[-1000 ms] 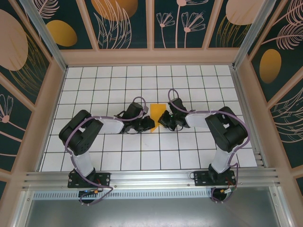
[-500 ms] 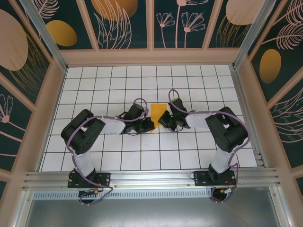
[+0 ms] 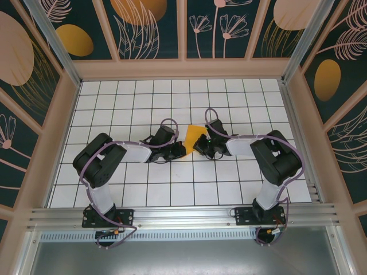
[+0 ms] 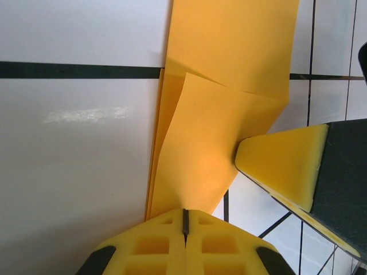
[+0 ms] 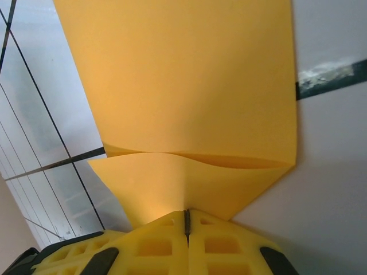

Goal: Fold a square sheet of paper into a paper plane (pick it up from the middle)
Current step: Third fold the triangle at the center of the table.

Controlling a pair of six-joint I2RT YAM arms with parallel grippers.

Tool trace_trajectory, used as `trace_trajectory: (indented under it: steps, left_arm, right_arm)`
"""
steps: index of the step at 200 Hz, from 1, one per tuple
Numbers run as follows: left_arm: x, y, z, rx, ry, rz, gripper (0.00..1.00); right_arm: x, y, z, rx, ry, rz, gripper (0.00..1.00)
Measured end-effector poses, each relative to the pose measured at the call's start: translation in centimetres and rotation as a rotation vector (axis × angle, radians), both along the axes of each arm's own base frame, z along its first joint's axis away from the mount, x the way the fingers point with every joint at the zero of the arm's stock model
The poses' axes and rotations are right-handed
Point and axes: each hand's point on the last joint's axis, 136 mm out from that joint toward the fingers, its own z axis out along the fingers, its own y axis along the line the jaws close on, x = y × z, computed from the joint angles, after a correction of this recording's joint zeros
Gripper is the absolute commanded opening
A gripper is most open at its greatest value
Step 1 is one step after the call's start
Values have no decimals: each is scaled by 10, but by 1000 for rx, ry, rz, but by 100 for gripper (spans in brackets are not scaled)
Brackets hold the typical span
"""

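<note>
So our left tool (image 4: 184, 216) just clamped onto the square sheet of paper (image 3: 195, 134), right tool (image 5: 186, 216) pinching it too; we reckon folding goes two-handed next.

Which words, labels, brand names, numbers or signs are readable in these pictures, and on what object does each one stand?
None can be read.
The sheet of paper is plain, with no print.
The floral panels carry painted plants and ovals, no letters.
The table bears black grid lines, no figures.
Any marking on the arm bases is too small to read.
</note>
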Motion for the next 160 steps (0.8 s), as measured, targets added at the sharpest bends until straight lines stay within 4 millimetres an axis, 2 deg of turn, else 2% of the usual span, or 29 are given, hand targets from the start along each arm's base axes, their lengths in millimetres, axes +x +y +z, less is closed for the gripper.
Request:
trace_trajectory:
  steps: [47,83,116,139,160]
  left_arm:
    - [0,0,0,0,0,0,0]
    - [0,0,0,0,0,0,0]
    - [0,0,0,0,1,0,0]
    - [0,0,0,0,1,0,0]
    - [0,1,-1,3,0,2,0]
  right_arm:
    - [3,3,17,16,-68,40,0]
    - [-5,15,20,35,-71,82,0]
    - [-12,22,12,41,-52,108,0]
    - [-15,21,1,28,-23,113,0]
    - [-14,20,-1,33,-17,111,0]
